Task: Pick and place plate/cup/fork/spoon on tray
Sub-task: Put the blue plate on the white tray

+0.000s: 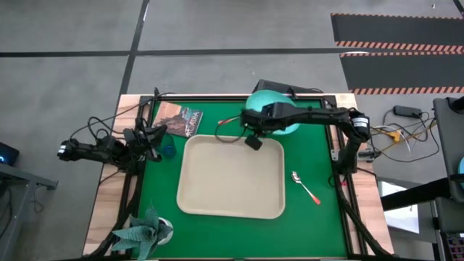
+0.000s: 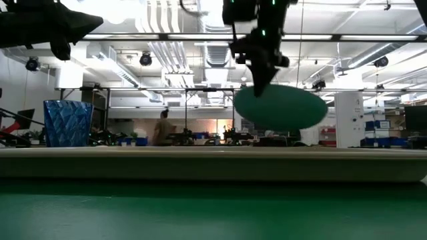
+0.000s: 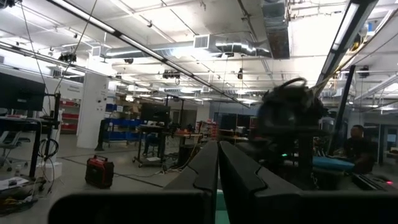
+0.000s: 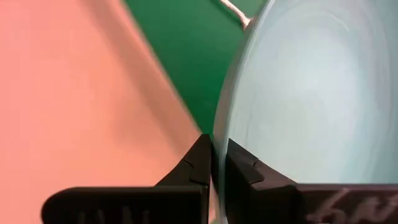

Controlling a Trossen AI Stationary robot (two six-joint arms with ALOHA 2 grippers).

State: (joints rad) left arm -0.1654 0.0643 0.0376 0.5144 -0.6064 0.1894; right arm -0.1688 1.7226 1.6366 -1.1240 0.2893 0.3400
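Observation:
My right gripper (image 1: 255,132) is shut on the turquoise plate (image 1: 271,101) and holds it in the air over the tray's far right corner. In the low view the plate (image 2: 283,108) hangs beside and below the gripper (image 2: 260,81). The beige tray (image 1: 232,177) lies in the middle of the green mat. The spoon (image 1: 305,187) lies on the mat right of the tray. The blue cup (image 1: 168,148) stands on the mat left of the tray, close to my left gripper (image 1: 156,135), which is shut and touches nothing. The fork lies on the mat just beyond the tray's far edge. My right gripper pinches the plate's rim (image 4: 219,134) between its two fingers, one finger on each face. The fingers slant down at it from above. The plate is lifted clear of the tray and the mat and hangs tilted, its body reaching away to the gripper's side.
A printed booklet (image 1: 181,119) lies on the mat at the far left. A teal leafy object (image 1: 145,230) sits at the near left corner. Bare green mat (image 1: 312,225) shows right of and in front of the tray. Cables hang off the table's right side.

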